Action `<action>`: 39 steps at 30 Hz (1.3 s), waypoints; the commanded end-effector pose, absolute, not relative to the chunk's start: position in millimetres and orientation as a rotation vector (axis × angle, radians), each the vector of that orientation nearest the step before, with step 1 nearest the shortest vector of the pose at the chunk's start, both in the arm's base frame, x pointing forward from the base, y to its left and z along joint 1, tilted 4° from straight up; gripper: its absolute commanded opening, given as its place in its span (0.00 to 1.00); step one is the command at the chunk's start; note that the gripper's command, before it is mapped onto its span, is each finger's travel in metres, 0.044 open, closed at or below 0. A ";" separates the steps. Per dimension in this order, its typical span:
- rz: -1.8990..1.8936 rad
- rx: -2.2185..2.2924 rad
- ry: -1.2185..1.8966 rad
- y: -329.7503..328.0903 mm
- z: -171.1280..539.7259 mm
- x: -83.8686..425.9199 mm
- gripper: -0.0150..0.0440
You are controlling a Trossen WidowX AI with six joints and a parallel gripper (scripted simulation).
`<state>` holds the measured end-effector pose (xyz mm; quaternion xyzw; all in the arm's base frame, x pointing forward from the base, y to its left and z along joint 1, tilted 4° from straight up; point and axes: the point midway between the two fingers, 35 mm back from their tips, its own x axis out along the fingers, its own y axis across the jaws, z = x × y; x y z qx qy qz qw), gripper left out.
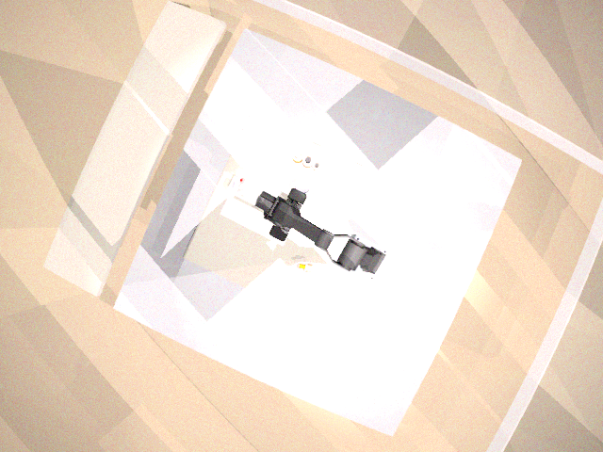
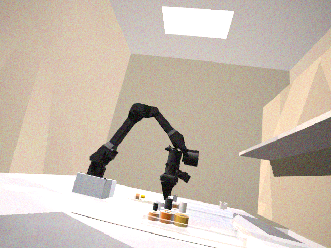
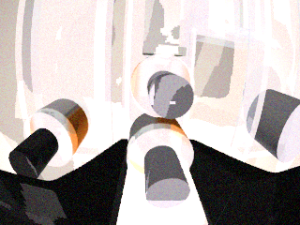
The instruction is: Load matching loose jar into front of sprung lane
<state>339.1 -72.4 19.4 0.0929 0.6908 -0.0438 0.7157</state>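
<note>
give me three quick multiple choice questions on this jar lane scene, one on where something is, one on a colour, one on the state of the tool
1. Where does the grey block that bears the arm stand?
A. to the left of the jars
B. on the wall shelf
C. in front of the jars

2. What colour is the front jar at the right end of the row?
A. blue
B. yellow
C. green

3. What is the tool doing?
A. wide open above the wall shelf
B. shut on nothing
C. shut on the dark-capped orange jar

Answers: 1 A, the exterior view shows the block left of the jars. 2 B, its body is yellow. 3 C, the wrist view shows the fingers either side of that jar's cap.
</note>
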 end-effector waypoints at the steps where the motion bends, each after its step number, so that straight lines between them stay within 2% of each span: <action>1: -0.104 0.202 1.507 -73.9 18.4 344.4 0.25; 39: -0.104 0.202 1.507 -72.9 8.0 343.1 0.25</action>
